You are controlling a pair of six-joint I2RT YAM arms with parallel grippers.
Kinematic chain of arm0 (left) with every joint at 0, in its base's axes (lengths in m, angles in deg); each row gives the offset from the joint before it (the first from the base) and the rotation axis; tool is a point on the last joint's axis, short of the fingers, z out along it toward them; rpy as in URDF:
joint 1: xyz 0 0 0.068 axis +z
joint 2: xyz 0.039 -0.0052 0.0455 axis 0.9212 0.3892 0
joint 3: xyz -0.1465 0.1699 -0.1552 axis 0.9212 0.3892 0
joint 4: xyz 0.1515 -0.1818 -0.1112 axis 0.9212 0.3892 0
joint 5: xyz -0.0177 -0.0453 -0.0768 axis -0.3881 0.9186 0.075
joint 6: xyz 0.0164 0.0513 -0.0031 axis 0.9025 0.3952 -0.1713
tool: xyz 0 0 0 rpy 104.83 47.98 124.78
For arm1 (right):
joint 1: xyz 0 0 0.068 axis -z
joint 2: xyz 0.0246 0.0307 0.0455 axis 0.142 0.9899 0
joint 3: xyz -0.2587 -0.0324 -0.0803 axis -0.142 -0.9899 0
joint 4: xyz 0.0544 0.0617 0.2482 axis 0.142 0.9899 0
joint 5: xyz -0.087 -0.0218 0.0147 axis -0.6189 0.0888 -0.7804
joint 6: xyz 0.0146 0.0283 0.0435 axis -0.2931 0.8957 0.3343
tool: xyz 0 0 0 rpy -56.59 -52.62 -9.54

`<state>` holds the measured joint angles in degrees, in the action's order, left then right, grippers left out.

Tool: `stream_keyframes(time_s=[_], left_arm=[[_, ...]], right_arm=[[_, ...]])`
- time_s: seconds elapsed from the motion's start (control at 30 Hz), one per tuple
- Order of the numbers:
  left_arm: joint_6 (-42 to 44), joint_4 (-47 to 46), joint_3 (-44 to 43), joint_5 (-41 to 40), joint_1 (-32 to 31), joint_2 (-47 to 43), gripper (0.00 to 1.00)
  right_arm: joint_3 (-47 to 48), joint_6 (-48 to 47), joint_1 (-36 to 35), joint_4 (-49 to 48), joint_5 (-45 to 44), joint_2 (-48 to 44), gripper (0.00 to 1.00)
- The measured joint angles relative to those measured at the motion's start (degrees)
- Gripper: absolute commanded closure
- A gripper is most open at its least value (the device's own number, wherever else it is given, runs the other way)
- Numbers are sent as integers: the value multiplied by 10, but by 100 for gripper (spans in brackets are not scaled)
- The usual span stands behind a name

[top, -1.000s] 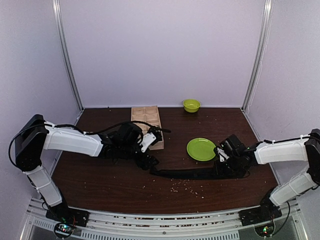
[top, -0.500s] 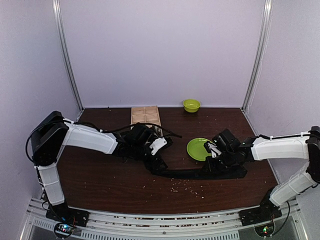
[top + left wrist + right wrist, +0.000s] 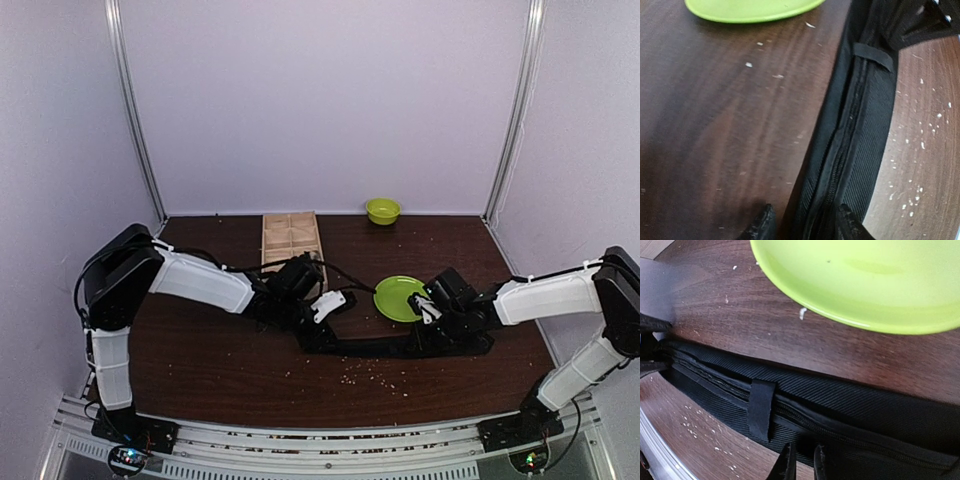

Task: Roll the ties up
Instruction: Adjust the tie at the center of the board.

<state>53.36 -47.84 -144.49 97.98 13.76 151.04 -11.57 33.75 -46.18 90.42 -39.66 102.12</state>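
Observation:
One black tie (image 3: 390, 348) lies flat, stretched left to right across the middle of the brown table, its seam side up with a keeper loop (image 3: 761, 407) showing. My left gripper (image 3: 312, 334) is low at its left end. In the left wrist view its jaws (image 3: 802, 227) stand apart astride the tie (image 3: 860, 130), with a gap left at one finger. My right gripper (image 3: 432, 335) is down on the tie's right part. In the right wrist view its gripper (image 3: 804, 465) has only a narrow slit between the fingers and pinches the tie (image 3: 850, 405) at its near edge.
A green plate (image 3: 400, 297) lies just behind the tie, close to the right gripper. A wooden compartment tray (image 3: 290, 235) and a small green bowl (image 3: 382, 210) stand at the back. Pale crumbs (image 3: 375, 372) are scattered in front of the tie.
My left arm has reached right, to the tie's left end, and its jaws have narrowed round it. The right gripper has shifted a little left along the tie, still nearly shut.

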Motion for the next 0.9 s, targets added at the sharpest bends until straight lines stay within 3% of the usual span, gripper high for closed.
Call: stream_keyframes(time_s=[0.27, 0.33, 0.43, 0.53, 0.57, 0.77, 0.9], left_arm=[[-24, -10, 8, 38, -27, 3, 58], [-30, -21, 14, 40, -31, 3, 49], [-35, -38, 33, 33, -31, -9, 27], [-37, -46, 71, 16, -29, -50, 14], [-36, -53, 86, 10, -29, -69, 5], [-36, -129, 187, -41, -29, -218, 2], [-61, -219, 262, -123, -29, -299, 2]], right_arm=[[-39, -36, 28, 23, -6, -53, 83], [-42, -42, 31, 33, -5, -62, 79], [-49, -49, 31, 57, 0, -87, 69], [-50, -53, 31, 77, 14, -131, 58], [-49, -52, 31, 80, 17, -146, 56], [7, -64, 31, 94, 38, -214, 46], [50, -71, 30, 78, 60, -230, 50]])
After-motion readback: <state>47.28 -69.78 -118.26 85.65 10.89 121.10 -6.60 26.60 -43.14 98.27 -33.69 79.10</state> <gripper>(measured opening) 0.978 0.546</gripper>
